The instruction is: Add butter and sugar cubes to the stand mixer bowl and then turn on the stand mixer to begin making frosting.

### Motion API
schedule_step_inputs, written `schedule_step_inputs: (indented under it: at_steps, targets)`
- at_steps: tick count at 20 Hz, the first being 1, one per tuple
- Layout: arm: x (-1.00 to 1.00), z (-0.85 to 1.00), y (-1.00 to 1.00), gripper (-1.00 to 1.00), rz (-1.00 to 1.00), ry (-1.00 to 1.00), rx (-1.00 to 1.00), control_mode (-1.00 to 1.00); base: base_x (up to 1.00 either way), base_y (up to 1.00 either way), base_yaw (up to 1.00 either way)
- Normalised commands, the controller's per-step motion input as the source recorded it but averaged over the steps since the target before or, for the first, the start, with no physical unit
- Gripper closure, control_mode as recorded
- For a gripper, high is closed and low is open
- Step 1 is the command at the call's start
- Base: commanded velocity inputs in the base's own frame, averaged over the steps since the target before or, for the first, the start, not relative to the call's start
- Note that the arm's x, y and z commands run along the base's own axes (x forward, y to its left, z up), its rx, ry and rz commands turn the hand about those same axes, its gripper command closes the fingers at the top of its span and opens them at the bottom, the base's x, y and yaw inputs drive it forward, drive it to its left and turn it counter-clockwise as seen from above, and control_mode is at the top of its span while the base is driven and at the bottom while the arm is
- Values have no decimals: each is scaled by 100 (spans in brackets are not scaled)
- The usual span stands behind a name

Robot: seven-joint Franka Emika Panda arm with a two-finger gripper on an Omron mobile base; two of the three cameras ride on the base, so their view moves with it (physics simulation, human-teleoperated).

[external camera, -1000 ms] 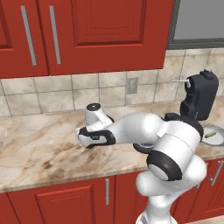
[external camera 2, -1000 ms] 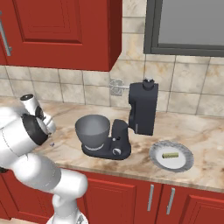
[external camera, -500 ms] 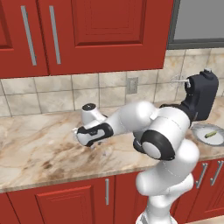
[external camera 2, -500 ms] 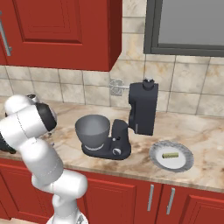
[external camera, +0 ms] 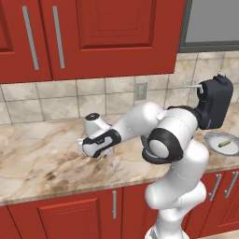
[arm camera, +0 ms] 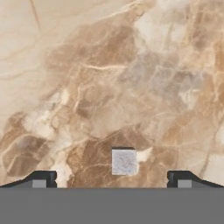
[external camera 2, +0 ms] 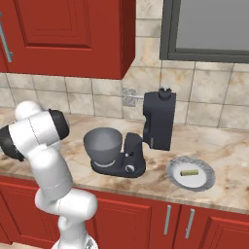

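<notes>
- The marble counter (external camera: 42, 158) runs under red upper cabinets (external camera: 107, 37) and a tiled backsplash (external camera 2: 214, 102); red lower cabinet doors (external camera 2: 160, 219) sit below it.
- The white arm (external camera: 172, 140) reaches from the lower right of the left base view over to the left, its hand low above the bare marble well left of the mixer.
- The stand mixer (external camera 2: 158, 126), dark charcoal, stands near the backsplash with its bulky head tilted up and back; a small round knob shows on its base.
- The stand mixer bowl (external camera 2: 102, 145), deep and grey, sits on the mixer's flat base, to the left of the raised head in the right base view.
- A flat round grey plate (external camera 2: 204, 180) lies on the counter just right of the mixer, apart from it.
- The butter (external camera 2: 190, 172), a small yellowish-olive stick, lies on that plate near its middle.
- The gripper (arm camera: 111, 180) points down at the counter with its jaws spread wide and nothing between them; the two dark fingertips (arm camera: 41, 179) rise at the bottom of the hand view.
- One of the sugar cubes (arm camera: 124, 161), tiny and pale grey, rests on the marble between the two tips, closer to the right-hand one in the hand view, touching neither.
</notes>
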Motion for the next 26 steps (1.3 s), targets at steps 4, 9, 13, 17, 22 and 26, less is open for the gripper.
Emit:
schedule_step_inputs:
  at_steps: [4, 9, 13, 17, 22, 26]
  targets:
    - [3, -18, 0, -100, -9, 2, 0, -100, 0, 0, 0]
    - [8, -14, 0, -100, -9, 0, 0, -100, 0, 0, 0]
    - [17, -9, 0, -100, -7, 0, 0, -100, 0, 0, 0]
    - [14, -12, 0, -100, -5, 0, 0, -100, 0, 0, 0]
    - [0, -30, 0, 100, -4, 3, 0, -100, 0, 0, 0]
    - [0, -30, 0, 100, -4, 2, 0, -100, 0, 0, 0]
